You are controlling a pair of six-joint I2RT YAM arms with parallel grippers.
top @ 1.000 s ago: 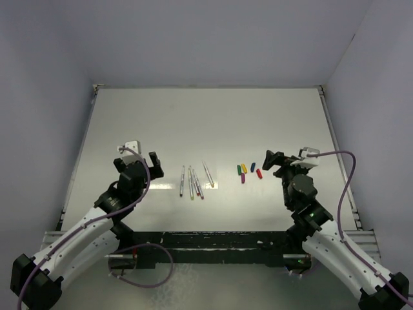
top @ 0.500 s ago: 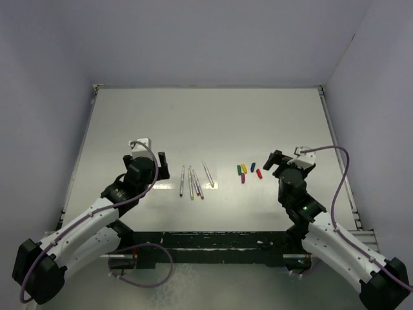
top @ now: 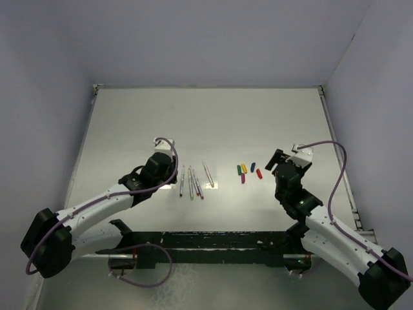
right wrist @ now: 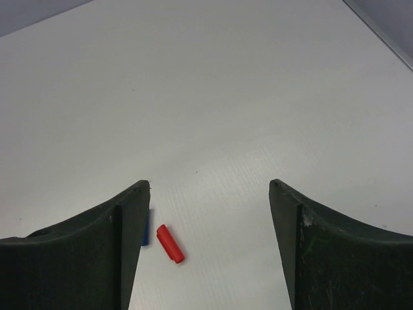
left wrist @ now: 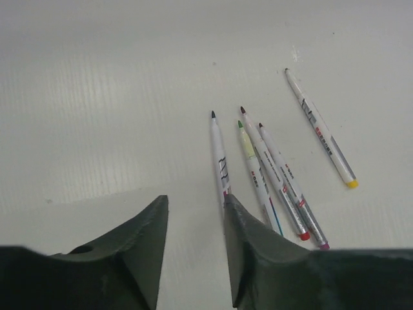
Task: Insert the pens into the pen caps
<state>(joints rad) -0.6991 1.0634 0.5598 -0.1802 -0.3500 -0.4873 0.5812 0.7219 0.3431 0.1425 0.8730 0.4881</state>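
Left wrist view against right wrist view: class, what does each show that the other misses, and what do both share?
Left wrist only: five pens lying loose. Right wrist only: a red cap and a sliver of a blue cap. Both: the white table, and each arm's own dark fingers, the left gripper and the right gripper, apart with nothing between them.
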